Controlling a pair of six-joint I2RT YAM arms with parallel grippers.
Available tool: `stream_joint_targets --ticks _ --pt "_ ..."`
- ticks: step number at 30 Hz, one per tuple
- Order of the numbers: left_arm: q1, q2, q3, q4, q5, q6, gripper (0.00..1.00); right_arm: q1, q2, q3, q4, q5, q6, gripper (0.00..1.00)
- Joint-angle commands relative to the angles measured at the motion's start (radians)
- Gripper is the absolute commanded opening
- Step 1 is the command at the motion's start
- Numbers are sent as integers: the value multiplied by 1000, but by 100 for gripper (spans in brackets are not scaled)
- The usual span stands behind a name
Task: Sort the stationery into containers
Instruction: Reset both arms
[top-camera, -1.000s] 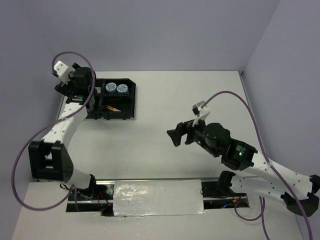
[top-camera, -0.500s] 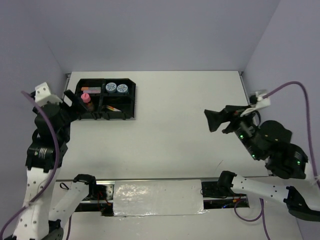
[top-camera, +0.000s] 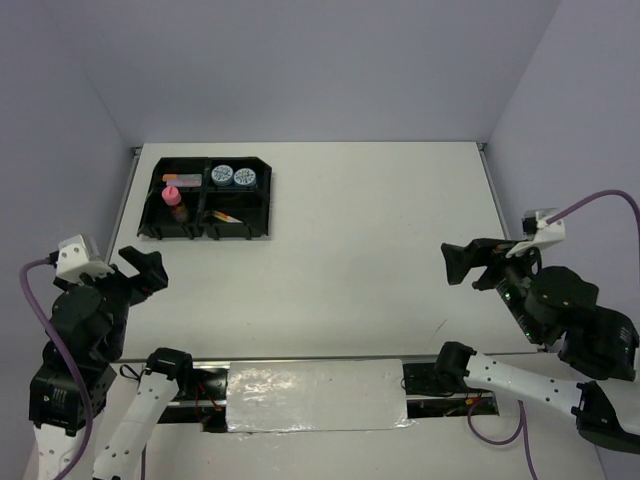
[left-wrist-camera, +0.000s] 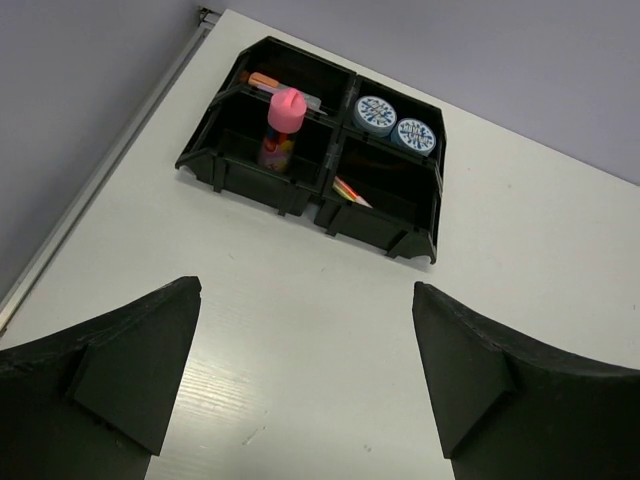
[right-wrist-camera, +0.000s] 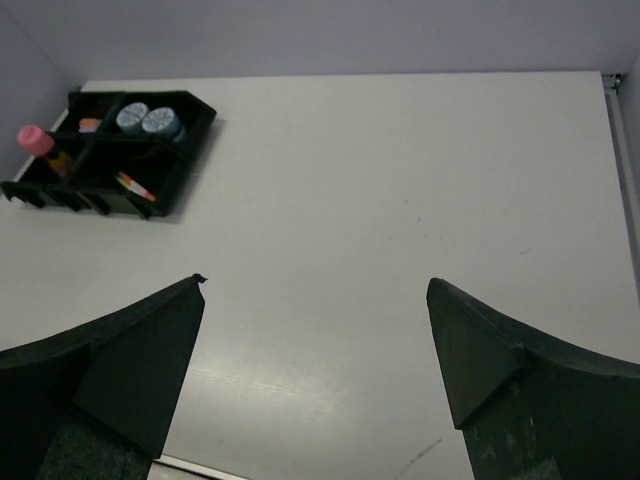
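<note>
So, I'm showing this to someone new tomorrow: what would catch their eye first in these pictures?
The black tray at the far left corner of the table, with a pink-capped bottle upright in its near-left compartment and two blue-white tape rolls in the far-right one. The left gripper and right gripper are open, empty and well away from it.

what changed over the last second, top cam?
Left pincer pulled back from over the tray to the near-left corner. Right pincer retreated from mid-table to the right side. Both are open and empty. Tray, tape rolls and pink-capped bottle unmoved.
</note>
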Motion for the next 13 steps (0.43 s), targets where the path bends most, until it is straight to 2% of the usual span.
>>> stream_joint_targets --ticks 1,6,13 --pt "-4 -62 -52 -8 25 -10 99 -5 3 -57 -44 8 46 100" --pt "-4 -94 -43 -22 14 10 99 -5 -19 -76 -12 -12 43 100" --pt "-4 -53 -43 -24 20 13 99 -5 -17 -64 -18 -15 54 100"
